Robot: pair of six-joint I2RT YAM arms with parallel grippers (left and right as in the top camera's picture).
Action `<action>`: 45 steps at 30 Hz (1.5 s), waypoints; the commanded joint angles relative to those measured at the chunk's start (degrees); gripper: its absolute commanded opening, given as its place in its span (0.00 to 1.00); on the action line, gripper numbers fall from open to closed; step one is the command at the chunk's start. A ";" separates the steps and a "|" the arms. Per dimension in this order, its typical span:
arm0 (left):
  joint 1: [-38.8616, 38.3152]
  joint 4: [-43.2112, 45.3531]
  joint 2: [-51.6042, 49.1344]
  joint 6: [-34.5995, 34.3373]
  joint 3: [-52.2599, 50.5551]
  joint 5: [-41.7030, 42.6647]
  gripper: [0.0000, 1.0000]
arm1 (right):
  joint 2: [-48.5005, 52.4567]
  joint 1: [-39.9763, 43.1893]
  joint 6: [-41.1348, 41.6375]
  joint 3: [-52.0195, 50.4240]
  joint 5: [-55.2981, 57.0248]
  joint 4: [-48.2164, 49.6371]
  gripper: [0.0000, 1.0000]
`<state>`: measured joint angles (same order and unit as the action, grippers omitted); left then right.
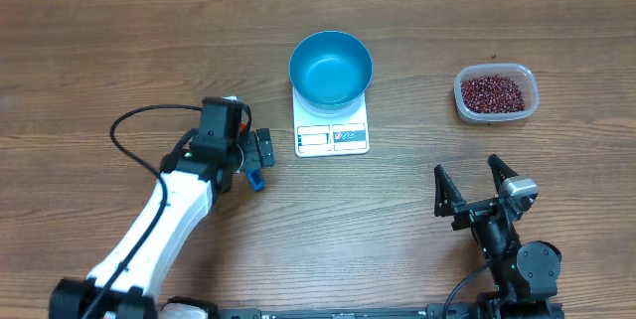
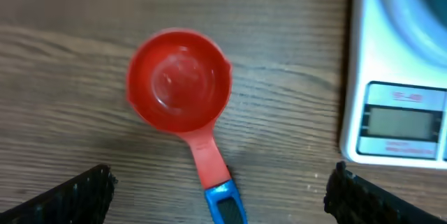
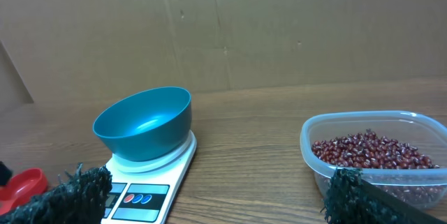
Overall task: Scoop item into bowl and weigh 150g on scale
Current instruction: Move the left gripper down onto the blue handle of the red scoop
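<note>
Beans (image 3: 367,151) lie in clear tub (image 3: 314,130), ahead-right of right gripper (image 1: 467,172): jaws fully spread, empty. Left gripper (image 2: 220,199), equally wide, empty, is above scoop (image 2: 180,81); bowl (image 1: 331,68) on scale (image 1: 332,137) to its right.

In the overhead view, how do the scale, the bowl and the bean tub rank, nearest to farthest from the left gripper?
1. scale, just right of the left gripper
2. bowl, on the scale's far half
3. bean tub, far right
</note>
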<state>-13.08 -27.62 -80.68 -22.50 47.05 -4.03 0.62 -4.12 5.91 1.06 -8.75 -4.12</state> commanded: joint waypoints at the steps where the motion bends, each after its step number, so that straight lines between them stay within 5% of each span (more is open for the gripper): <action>1: 0.33 0.94 -5.57 -8.39 1.03 0.44 0.97 | -0.46 0.17 -0.33 -0.61 0.15 0.22 1.00; 10: 0.33 6.95 -14.88 -13.94 1.14 0.46 0.90 | -0.46 0.17 -0.33 -0.61 0.15 0.22 1.00; 16: 0.57 9.46 -15.39 -13.99 1.18 0.46 0.71 | -0.46 0.17 -0.33 -0.61 0.15 0.22 1.00; 45: 1.07 7.26 -16.55 -14.40 1.18 1.16 0.21 | -0.46 0.17 -0.33 -0.61 0.15 0.22 1.00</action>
<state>-12.32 -19.99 -96.25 -36.53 47.44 -3.46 0.62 -4.10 5.91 1.06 -8.75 -4.14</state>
